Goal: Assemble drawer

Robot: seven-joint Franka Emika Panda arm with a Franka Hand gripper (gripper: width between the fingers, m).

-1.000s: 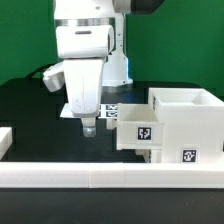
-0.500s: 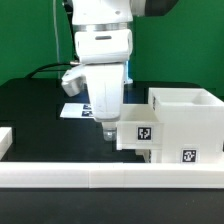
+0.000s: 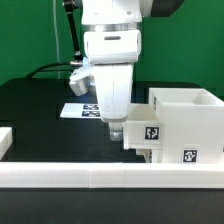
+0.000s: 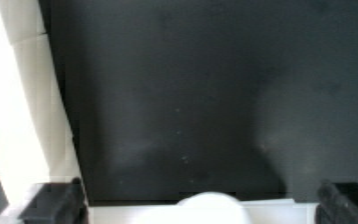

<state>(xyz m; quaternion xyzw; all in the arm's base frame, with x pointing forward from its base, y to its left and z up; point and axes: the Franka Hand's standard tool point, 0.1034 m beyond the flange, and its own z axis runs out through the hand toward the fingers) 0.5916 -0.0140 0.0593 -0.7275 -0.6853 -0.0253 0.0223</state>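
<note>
- Exterior view: the claw (image 3: 116, 131) hangs from the white arm (image 3: 110, 50), fingertips down, right at the near corner of the tray (image 3: 143, 135) on that view's left.
- Wrist view: the two dark fingers (image 4: 51, 203) stand wide apart, with the white tray edge and its round knob (image 4: 206, 203) between them; they grip nothing that shows.
- The tray bears a black-and-white tag (image 3: 153, 131) on its front face and sits touching the casing (image 3: 187, 120).
- The casing is the taller open box on the exterior view's right, with a tag low on its front.
- The marker board (image 3: 77, 110) lies flat on the black table (image 3: 35, 115) behind the claw.
- A low white wall (image 3: 100, 177) runs along the table's near edge.
</note>
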